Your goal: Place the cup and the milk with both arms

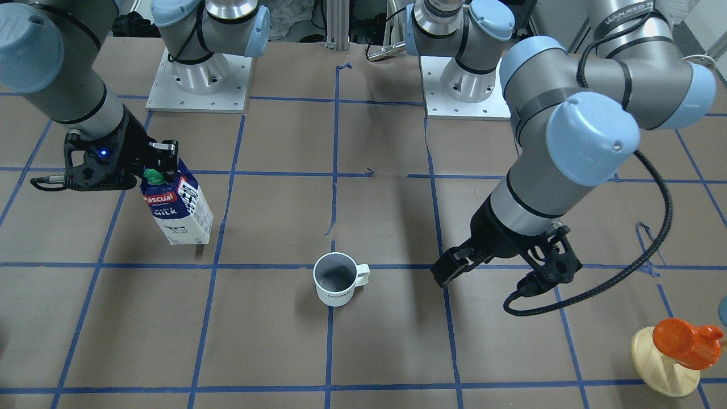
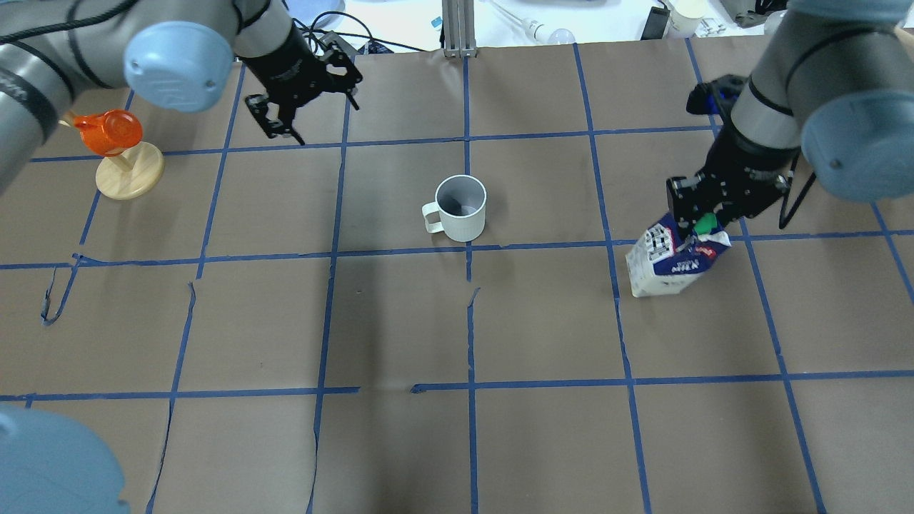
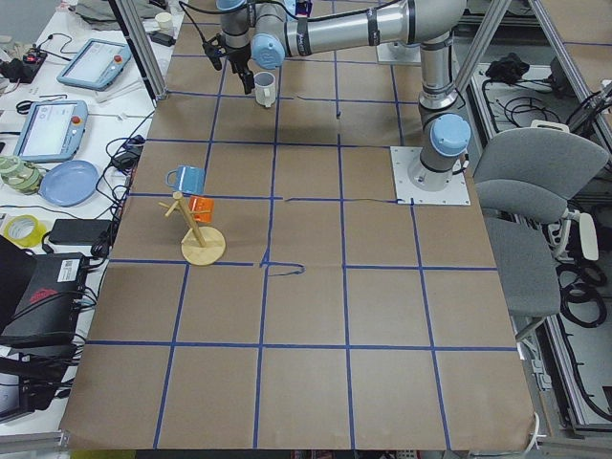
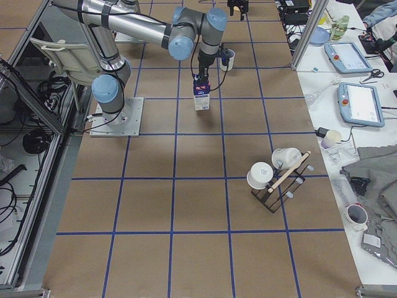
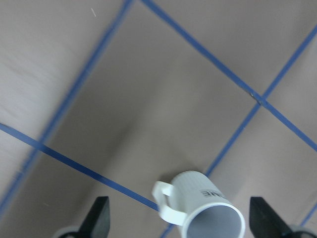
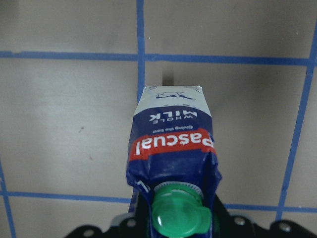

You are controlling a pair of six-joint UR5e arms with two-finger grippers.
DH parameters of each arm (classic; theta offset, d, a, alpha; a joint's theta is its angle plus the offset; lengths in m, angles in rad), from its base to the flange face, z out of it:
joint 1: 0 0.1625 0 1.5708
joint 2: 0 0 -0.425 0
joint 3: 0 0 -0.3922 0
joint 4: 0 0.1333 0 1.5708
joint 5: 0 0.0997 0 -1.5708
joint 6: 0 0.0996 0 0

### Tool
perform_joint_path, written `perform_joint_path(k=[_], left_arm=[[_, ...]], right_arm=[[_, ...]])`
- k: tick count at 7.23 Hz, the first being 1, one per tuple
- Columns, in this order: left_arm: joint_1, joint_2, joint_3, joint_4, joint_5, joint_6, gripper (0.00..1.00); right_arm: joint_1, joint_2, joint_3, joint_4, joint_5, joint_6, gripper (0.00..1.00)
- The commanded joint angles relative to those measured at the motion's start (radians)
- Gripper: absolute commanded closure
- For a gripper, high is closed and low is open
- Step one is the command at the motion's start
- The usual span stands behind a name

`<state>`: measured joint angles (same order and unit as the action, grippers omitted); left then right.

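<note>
The white cup (image 2: 463,207) stands upright near the table's middle, its handle toward the robot's left; it also shows in the front view (image 1: 335,281). My left gripper (image 2: 312,114) is open and empty, hanging above the table a little to the left of the cup. In the left wrist view the cup (image 5: 213,213) sits low between the spread fingers (image 5: 99,218). My right gripper (image 2: 703,218) is shut on the gable top of the milk (image 2: 671,260). The carton (image 1: 179,210) tilts, with its base at or just above the table. Its green cap (image 6: 177,215) is by the jaws.
An orange cup on a wooden stand (image 2: 118,153) sits at the far left, close to my left arm. The two arm bases (image 1: 199,74) (image 1: 466,85) stand on the robot's side of the table. A rack with white mugs (image 4: 276,174) stands far off at the right end.
</note>
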<state>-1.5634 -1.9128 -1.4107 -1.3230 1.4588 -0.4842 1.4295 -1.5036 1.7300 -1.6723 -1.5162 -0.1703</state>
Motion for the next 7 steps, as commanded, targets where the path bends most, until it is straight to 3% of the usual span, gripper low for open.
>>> perform_joint_path(k=[1,4,6,7], left_arm=[[0.052,0.067,0.004,-0.064,0.124,0.164,0.00],[0.068,0.129,-0.008,-0.096,0.127,0.171,0.00],[0.066,0.129,-0.019,-0.099,0.123,0.235,0.00],[0.063,0.138,-0.046,-0.098,0.109,0.362,0.00]], right_arm=[[0.063,0.112,-0.195,-0.001,0.028,0.087,0.86],[0.191,0.257,-0.318,-0.026,0.037,0.306,0.85],[0.258,0.307,-0.326,-0.072,0.030,0.357,0.85],[0.273,0.337,-0.331,-0.084,0.036,0.398,0.85]])
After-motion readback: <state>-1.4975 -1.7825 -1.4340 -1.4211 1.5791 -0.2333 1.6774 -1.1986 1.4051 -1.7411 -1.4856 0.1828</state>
